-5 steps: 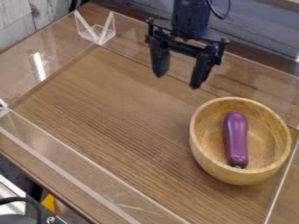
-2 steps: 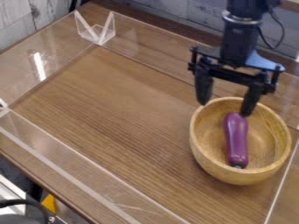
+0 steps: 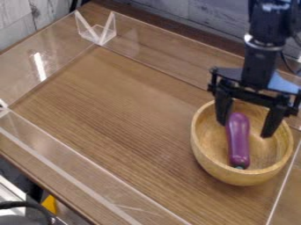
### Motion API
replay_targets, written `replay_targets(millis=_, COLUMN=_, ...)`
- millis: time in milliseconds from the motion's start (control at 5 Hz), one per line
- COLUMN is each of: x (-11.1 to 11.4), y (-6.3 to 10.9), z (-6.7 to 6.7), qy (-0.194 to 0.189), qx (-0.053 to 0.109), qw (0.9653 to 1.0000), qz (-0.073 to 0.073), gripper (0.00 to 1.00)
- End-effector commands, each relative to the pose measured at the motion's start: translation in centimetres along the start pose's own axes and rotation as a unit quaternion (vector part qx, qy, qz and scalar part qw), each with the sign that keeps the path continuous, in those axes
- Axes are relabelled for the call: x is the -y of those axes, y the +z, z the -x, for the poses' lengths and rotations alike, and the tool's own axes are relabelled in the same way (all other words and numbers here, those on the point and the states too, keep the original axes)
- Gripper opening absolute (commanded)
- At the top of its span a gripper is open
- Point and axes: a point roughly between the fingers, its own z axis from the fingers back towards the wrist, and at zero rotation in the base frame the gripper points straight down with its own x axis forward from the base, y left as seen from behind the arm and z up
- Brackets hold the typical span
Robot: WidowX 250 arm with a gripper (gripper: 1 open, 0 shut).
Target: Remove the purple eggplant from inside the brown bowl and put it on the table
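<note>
The purple eggplant (image 3: 238, 141) lies lengthwise inside the brown bowl (image 3: 212, 158), which sits at the right side of the wood-grain table (image 3: 118, 114). My gripper (image 3: 252, 117) hangs over the far half of the bowl, open, with one black finger (image 3: 223, 107) on the left and the other on the right of the eggplant's far end. Its fingertips reach down to about rim level, and nothing is held between them.
Clear acrylic walls (image 3: 70, 185) run along the table's edges, with a folded clear piece (image 3: 97, 28) at the back left corner. The bowl stands close to the right wall.
The gripper has travelled from the back middle of the table rightward and forward, and has come down over the bowl, straddling the eggplant's far end. It stayed open throughout.
</note>
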Motion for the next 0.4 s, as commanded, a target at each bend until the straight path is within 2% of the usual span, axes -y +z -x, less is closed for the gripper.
replay_targets(millis=0, x=0.64, y=0.04, z=-0.33, qy=-0.002, qx=0.023, qw=0.9996, qz=0.013, gripper=1.00)
replay_targets(millis=200, x=0.83, y=-0.91, z=-0.84, qy=-0.002, qx=0.030, qw=0.9994, qz=0.018, gripper=1.00)
